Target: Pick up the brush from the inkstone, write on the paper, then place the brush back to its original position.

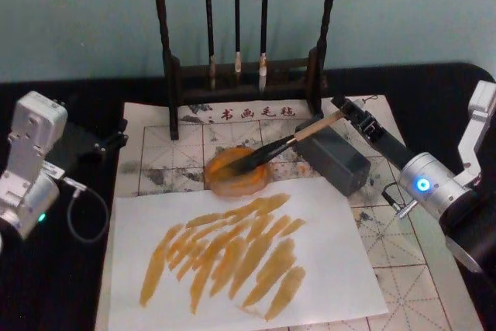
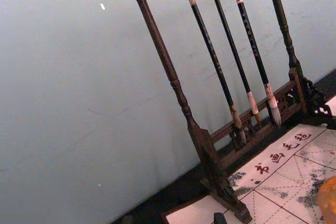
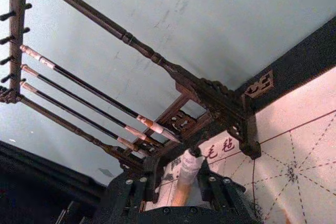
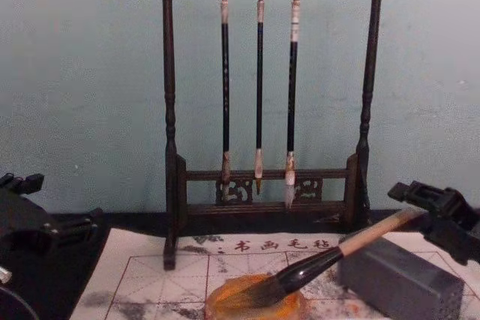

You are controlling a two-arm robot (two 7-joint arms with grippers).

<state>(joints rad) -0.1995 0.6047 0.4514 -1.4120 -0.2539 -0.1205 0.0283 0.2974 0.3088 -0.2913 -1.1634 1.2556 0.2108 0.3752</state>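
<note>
At the handle's tip, your right gripper (image 1: 342, 108) is straddling the brush (image 1: 287, 143) — grip unclear — bristles lying in the inkstone (image 1: 225, 184), sparing the paper (image 1: 167, 153); left gripper (image 1: 107, 143) idling aside.

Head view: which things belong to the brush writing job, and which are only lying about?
Job: brush, inkstone, gridded paper, white sheet with orange strokes, right end effector at the brush's handle end.

Lying about: grey block under the handle, rack with three thin brushes, left end effector parked at the left.
</note>
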